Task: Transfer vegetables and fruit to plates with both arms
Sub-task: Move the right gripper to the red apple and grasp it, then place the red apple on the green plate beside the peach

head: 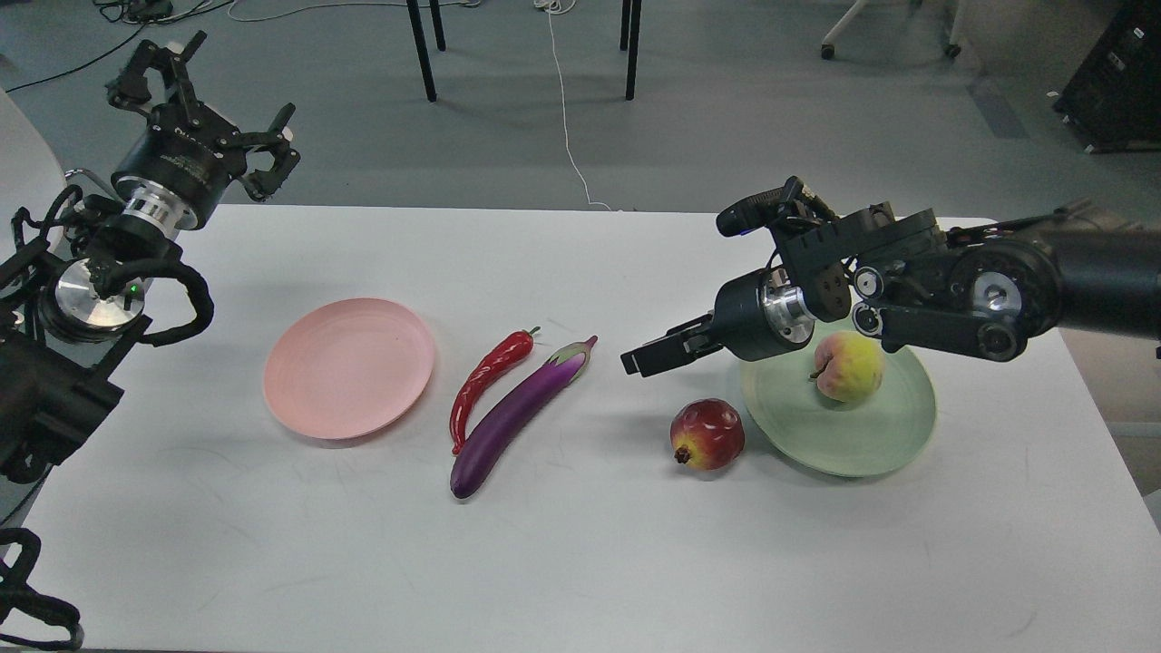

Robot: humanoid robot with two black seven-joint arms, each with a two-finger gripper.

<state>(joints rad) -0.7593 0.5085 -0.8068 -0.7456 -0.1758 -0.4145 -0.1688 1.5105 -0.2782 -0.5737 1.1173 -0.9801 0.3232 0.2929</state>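
Nearest to me on the table (580, 562) lie the eggplant (517, 415) and, touching along its left side, the chili (485, 381); both are still on the bare top, between the two plates. To their right the pomegranate (707, 434) sits on the table just beside the rim of the green plate (857, 449), not on it. The peach (849, 365) rests on that green plate, so I judge one of four items done. The pink plate (349, 367), left of the chili, holds nothing.

My right gripper (646, 356) hangs in the air above and a little left of the pomegranate, holding nothing; its fingers point left and lie so close together in this view that I cannot tell whether they are parted. I judge the pomegranate is its next pick, and being round it may roll if nudged off centre.

Farthest off, my left gripper (195, 86) is raised past the table's far left edge, fingers spread wide and empty. The eggplant and chili are left for it, to go on the pink plate as I read the task.
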